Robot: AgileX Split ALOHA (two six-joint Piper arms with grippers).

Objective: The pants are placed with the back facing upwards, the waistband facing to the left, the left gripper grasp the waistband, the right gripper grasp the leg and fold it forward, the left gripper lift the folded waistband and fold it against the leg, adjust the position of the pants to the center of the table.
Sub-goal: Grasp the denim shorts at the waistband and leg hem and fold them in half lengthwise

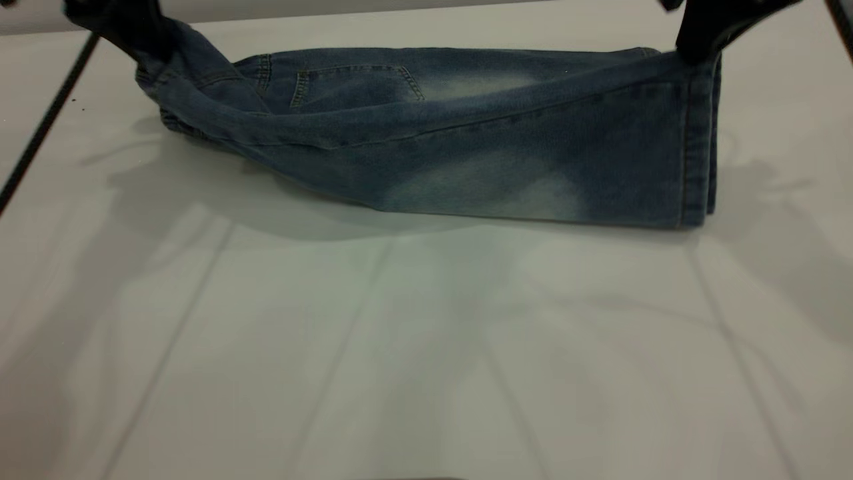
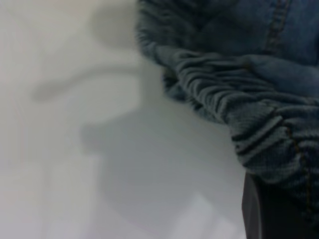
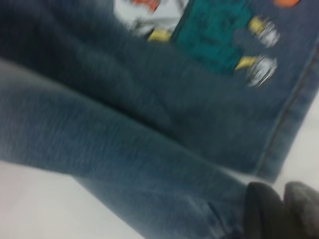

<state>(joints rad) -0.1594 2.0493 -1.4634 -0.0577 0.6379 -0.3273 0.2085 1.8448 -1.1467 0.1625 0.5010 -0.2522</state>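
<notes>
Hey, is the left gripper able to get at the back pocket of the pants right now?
Probably not: the left gripper is shut on the waistband, holding up the pants. The pocket lies uncovered, but it would have to let go.

pants: 1 | grippers: 2 | table: 1 | back pockets visible: 1
</notes>
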